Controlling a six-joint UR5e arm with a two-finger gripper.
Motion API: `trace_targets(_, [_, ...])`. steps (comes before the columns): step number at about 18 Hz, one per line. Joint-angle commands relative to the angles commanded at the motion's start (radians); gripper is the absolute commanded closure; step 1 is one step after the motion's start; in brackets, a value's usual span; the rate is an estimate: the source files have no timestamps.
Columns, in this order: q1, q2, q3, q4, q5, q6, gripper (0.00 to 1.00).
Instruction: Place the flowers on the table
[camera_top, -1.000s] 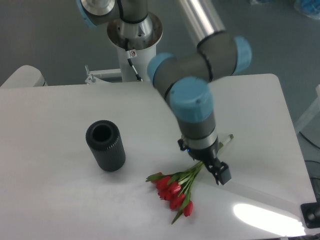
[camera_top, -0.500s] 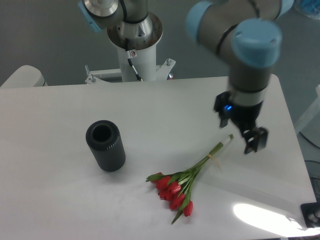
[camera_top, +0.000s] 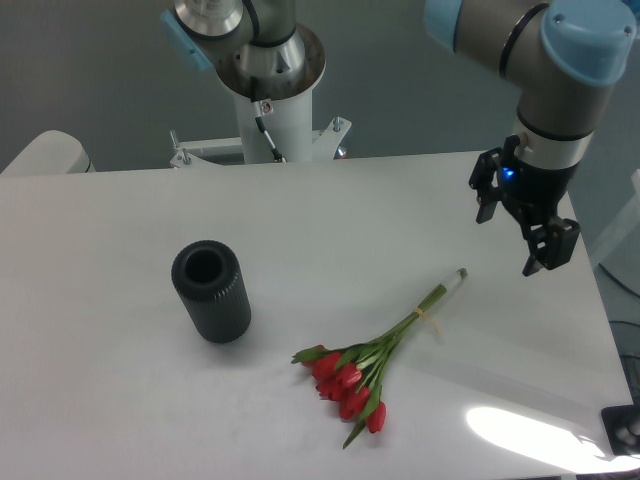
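- The flowers (camera_top: 365, 365) lie flat on the table (camera_top: 120, 400), red heads toward the near edge, stems pointing up and right.
- The gripper (camera_top: 518, 228) hangs above the table's right side, well apart from the stem tips, jaws spread, holding nothing.
- A dark ribbed vase (camera_top: 211, 291) stands upright to the left.
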Motion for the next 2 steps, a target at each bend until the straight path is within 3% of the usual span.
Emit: trace_targets(2, [-0.003, 0.000, 0.000, 0.000, 0.000, 0.000, 0.01])
